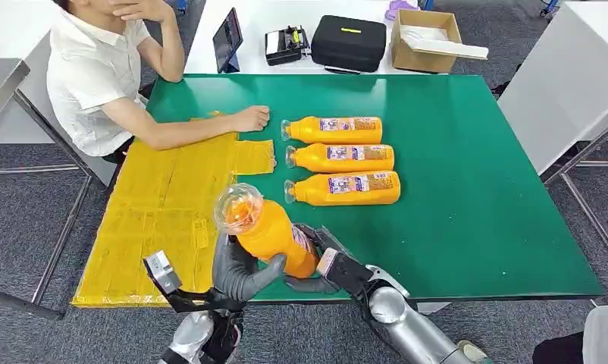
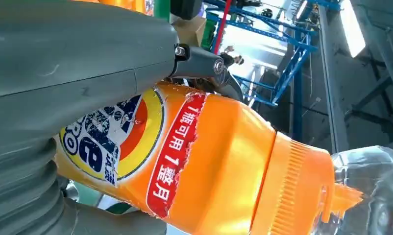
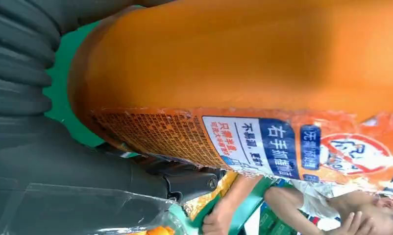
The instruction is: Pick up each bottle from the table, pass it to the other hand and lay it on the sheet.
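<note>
Both hands gripping one bottle point(image 1: 267, 227) at table's point(image 1: 475, 189) near edge: left hand point(image 1: 240, 273) wrapping body, right hand point(image 1: 320, 265) clasping base. Three bottles point(image 1: 339, 159) lying beside sheet point(image 1: 164, 220).

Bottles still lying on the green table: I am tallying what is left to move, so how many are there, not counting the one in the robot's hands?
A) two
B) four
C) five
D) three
D: three orange bottles lie side by side on the green table, while a fourth bottle is held up between the left hand and right hand.
</note>
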Tool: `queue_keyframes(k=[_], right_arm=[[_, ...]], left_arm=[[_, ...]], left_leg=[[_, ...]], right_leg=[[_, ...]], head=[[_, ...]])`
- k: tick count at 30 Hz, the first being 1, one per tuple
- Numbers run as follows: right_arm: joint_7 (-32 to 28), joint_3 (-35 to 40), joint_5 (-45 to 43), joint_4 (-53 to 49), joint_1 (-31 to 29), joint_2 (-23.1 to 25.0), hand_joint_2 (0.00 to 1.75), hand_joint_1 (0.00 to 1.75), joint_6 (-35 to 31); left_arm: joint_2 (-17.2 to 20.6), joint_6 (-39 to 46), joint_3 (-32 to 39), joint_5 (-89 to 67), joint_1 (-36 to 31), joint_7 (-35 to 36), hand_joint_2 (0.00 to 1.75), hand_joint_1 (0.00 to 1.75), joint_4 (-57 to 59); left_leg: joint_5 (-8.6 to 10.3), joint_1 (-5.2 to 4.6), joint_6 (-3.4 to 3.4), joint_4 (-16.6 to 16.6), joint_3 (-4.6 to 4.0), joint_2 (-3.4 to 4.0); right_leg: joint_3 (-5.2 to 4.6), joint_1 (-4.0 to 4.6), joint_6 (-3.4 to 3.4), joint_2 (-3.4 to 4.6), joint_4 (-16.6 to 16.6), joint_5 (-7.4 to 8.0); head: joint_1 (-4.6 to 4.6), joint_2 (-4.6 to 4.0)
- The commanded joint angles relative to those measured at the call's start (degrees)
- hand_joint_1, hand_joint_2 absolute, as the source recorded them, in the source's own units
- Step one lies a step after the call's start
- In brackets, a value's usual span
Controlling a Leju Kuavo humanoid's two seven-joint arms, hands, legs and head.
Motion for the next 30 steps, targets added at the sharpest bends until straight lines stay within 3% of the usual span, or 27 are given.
queue_keyframes(k=[1, 3, 9, 10, 12, 16, 18, 28, 30], right_arm=[[0.9, -2.6, 1.3, 1.2, 1.3, -0.2, 1.75, 0.0, -2.6], [0.8, -5.0, 5.0, -0.3, 4.1, -0.4, 1.75, 0.0, -7.4], [0.7, -5.6, 5.4, -1.1, 4.8, -0.4, 1.75, 0.0, -7.7], [-0.6, -6.9, 7.5, -2.2, 5.7, 0.7, 1.75, 0.0, -11.3], [-2.1, -9.5, 4.8, -5.1, 7.8, 2.4, 1.75, 0.0, -11.4], [0.0, -14.7, 6.4, -7.5, 8.9, 4.7, 1.75, 0.0, -18.5], [-1.2, -17.5, 1.1, -7.4, 9.1, 6.7, 1.75, 0.0, -17.3], [-1.2, -18.7, 0.4, -7.4, 9.3, 7.8, 1.75, 0.0, -18.5], [-1.0, -20.0, 1.5, -7.2, 9.6, 8.7, 1.75, 0.0, -22.7]], left_arm=[[-0.1, 10.9, -0.6, -7.1, -0.9, -0.1, 1.75, 1.75, 4.0], [0.1, 19.2, 0.6, -12.7, -0.3, -1.3, 1.75, 1.75, 2.1], [0.3, 19.3, 0.8, -12.8, 0.0, -1.1, 1.75, 1.75, 1.1], [0.0, 21.8, 1.4, -13.8, 0.5, -1.3, 1.75, 1.75, 0.6], [0.6, 23.6, 1.8, -14.6, 1.4, -1.6, 1.75, 1.75, -1.5], [2.3, 21.7, 2.8, -10.3, 4.6, -0.7, 1.75, 1.75, -7.9], [3.1, 19.7, 2.8, -7.4, 5.5, 0.7, 1.75, 1.75, -9.6], [3.3, 19.5, 3.0, -6.2, 5.6, 1.0, 1.75, 1.75, -9.8], [4.0, 27.8, 2.2, -13.9, 5.1, 0.2, 1.75, 1.75, -8.9]], left_leg=[[-0.04, 0.02, -0.01, 0.0, 0.16, 0.05], [-0.07, 0.05, -0.01, 0.0, 0.23, 0.0], [-0.1, 0.04, -0.03, 0.0, 0.16, 0.19], [-0.16, 0.07, -0.04, 0.0, 0.27, 0.21], [-0.08, 0.04, -0.03, 0.0, 0.15, 0.08], [-0.14, 0.03, -0.04, 0.0, 0.18, 0.21], [-0.33, 0.11, -0.07, 0.1, 0.45, 0.4], [-0.1, 0.06, -0.04, 0.0, 0.2, 0.18], [-0.11, 0.07, -0.04, 0.0, 0.23, 0.17]], right_leg=[[0.17, 0.05, -0.15, -0.02, -0.1, -0.03], [0.28, 0.09, -0.2, -0.09, -0.1, -0.07], [0.14, 0.08, -0.21, 0.1, 0.0, -0.04], [0.27, 0.13, -0.3, 0.09, 0.0, -0.1], [0.15, 0.08, -0.2, 0.0, 0.0, -0.06], [0.13, 0.07, -0.23, 0.11, 0.0, -0.09], [0.39, 0.19, -0.46, 0.22, 0.1, -0.22], [0.18, 0.11, -0.25, 0.08, 0.0, -0.05], [0.23, 0.11, -0.27, 0.06, 0.0, -0.07]], head=[[0.0, 0.0], [0.0, 0.0], [-0.04, 0.0], [0.0, 0.0], [0.0, 0.0], [0.0, 0.0], [0.0, 0.0], [0.0, 0.0], [0.0, 0.0]])
